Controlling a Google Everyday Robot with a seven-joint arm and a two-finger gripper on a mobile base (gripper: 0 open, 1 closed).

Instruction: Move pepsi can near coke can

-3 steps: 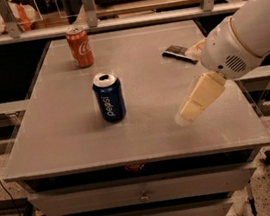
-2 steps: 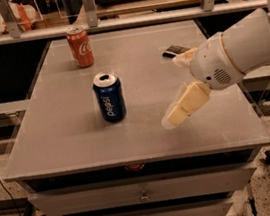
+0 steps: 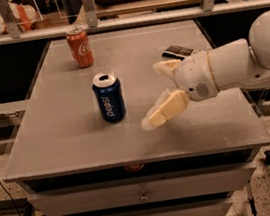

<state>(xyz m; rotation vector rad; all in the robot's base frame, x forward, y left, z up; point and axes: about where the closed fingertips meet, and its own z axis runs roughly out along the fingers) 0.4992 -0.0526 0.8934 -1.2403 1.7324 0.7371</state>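
The pepsi can (image 3: pixel 108 98) is dark blue and stands upright near the middle of the grey table (image 3: pixel 69 140). The coke can (image 3: pixel 80 47) is orange-red and stands upright at the table's far left, well apart from the blue can. My gripper (image 3: pixel 152 96) hovers just above the table to the right of the pepsi can, a small gap away and not touching it. It is open and empty; one cream finger (image 3: pixel 165 110) points down-left toward the can and the other lies behind it.
A small dark flat object (image 3: pixel 178 51) lies on the table's far right, behind my wrist. Railings and a shelf run along the far edge. Drawers sit under the table front. The white arm (image 3: pixel 249 62) reaches in from the right.
My gripper has moved left across the table, from the right side to close beside the pepsi can. Both cans have stayed where they were.
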